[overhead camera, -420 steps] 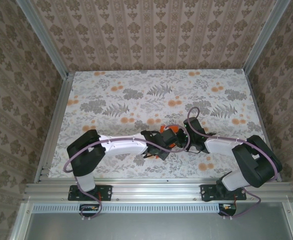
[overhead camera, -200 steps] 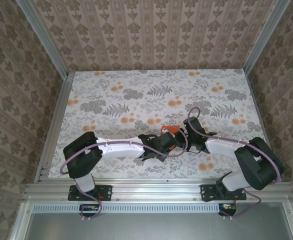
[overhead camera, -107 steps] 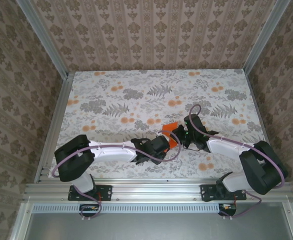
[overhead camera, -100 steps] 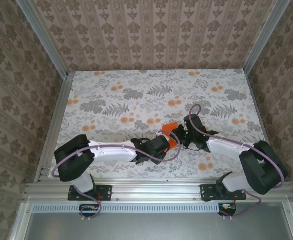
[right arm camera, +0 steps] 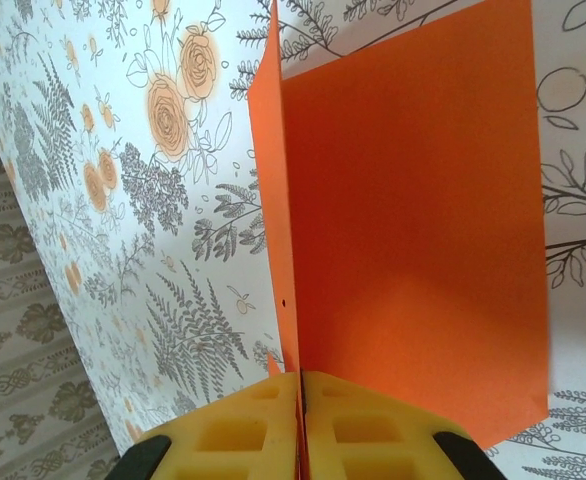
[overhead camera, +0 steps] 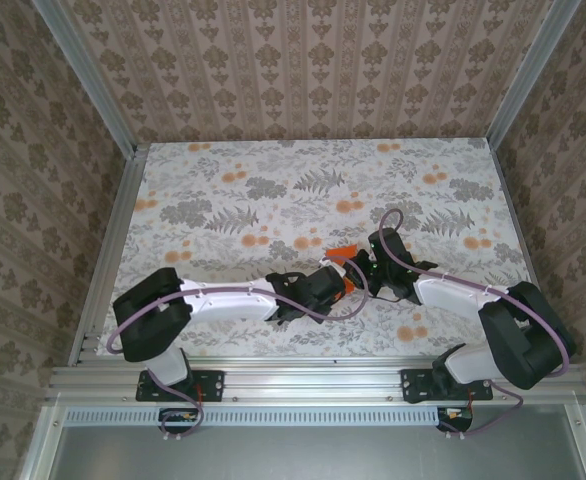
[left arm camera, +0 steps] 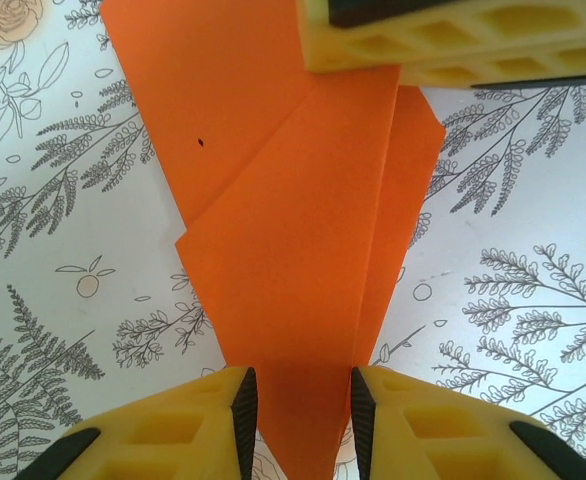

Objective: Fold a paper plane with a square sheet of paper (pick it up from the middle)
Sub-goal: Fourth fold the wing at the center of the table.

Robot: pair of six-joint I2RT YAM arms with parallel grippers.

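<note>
As wrist views reveal, right jaws pinching orange paper [right arm camera: 413,220], left jaws astride

Bright, even, diffuse light with no glare. A soft shadow dims the orange paper [left arm camera: 293,330] just ahead of the left pincer [left arm camera: 300,395], whose pads look slightly blurred.

Orange sheet of paper [left arm camera: 283,250] looks matt and smooth, with crisp creases. Left claw [left arm camera: 301,400] and right claw [right arm camera: 301,400] show yellow, matt pads, honeycomb-moulded, plastic by the look. Tabletop [overhead camera: 273,170] wears a smooth printed floral covering; frame rails [overhead camera: 313,378] gleam as brushed metal.
</note>
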